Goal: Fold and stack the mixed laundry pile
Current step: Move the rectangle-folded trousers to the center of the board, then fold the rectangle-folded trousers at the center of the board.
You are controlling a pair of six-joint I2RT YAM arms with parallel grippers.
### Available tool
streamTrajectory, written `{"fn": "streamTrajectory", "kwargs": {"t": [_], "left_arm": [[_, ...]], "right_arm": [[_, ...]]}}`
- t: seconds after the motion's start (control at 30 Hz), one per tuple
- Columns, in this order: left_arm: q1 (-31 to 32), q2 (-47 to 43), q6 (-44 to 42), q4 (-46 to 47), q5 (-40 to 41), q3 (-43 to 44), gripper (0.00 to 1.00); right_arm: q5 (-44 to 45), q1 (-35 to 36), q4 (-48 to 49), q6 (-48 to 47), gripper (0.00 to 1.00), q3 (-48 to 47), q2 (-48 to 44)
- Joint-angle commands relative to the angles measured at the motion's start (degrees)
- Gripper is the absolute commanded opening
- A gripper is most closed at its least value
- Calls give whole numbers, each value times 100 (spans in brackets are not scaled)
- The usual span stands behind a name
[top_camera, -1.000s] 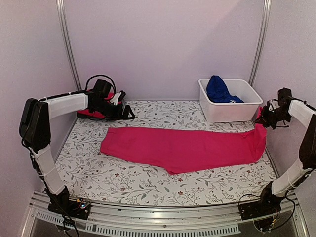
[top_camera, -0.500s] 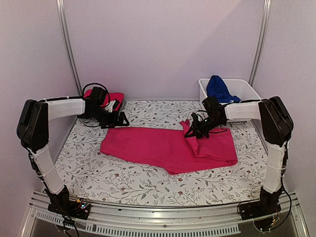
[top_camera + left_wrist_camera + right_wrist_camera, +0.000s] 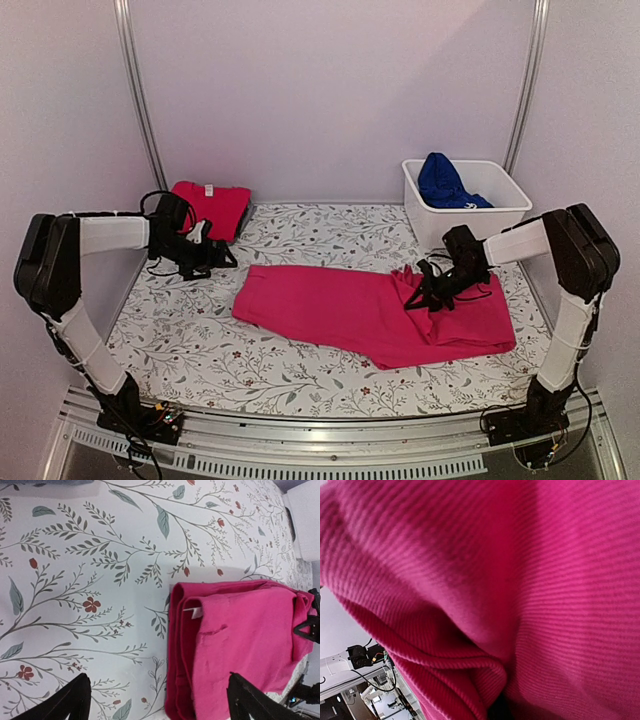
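The magenta-pink garment [image 3: 380,312] lies spread across the middle of the floral cloth [image 3: 290,375], and its edges show more than one layer. The right gripper [image 3: 418,292] is clenched on a raised fold of this garment. The fabric peaks at the jaws and drapes away from them to either side. In the right wrist view, ribbed pink fabric fills the frame directly at the jaws, so the fingers themselves are hidden. The left gripper [image 3: 218,260] is released, with its jaws spread wide and bare floral cloth and the pink garment's edge showing between them. The garment's folded left edge, which bears a small white label [image 3: 194,612], lies ahead of these jaws and does not touch them. The red tee [image 3: 210,205] is folded flat and rests on the far side of the left jaws, against the rear wall and clear of the fingers. The royal blue garment [image 3: 440,180] sits heaped in the white tub [image 3: 505,215], which stands beyond the right jaws toward the rear wall, apart from them.
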State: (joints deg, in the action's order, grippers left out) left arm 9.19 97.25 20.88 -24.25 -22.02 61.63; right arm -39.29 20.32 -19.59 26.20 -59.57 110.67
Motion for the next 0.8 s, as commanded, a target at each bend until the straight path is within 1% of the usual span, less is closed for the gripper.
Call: {"fn": "streamTrajectory", "kwargs": {"t": [0.0,0.1,0.13,0.23,0.4,0.5,0.6,0.7,0.77], "left_arm": [[42,-122,184,428,-738,-314,90],[197,-110,324,825,-1338,-514,82],[292,-97,350,939,-1473,-555,81],[580,9,396,1107,-1544,-562,80],[914,312,890,1840,-1848,-624,77],[1079,572,1086,2155,-1901,-545,73],[1146,901,1354,2619,-2168,-532,60],[1189,1227,1360,2658,-2272,-435,49],[1197,1325,1415,2731,-2282,-421,43]], "right_arm": [[1335,-1050,-1100,-720,0,477,-218],[1326,-1248,-1306,-931,0,63,-412],[1184,-1238,-1344,-986,0,-93,-456],[641,-1176,-1362,-879,0,-446,-698],[178,-758,-1354,-385,0,-946,-1120],[-123,-553,-982,188,0,-987,-1282],[-379,-351,-445,864,0,-1015,-1345],[-463,-81,-45,1320,0,-1155,-1279],[-549,116,215,1651,0,-1261,-1187]]}}
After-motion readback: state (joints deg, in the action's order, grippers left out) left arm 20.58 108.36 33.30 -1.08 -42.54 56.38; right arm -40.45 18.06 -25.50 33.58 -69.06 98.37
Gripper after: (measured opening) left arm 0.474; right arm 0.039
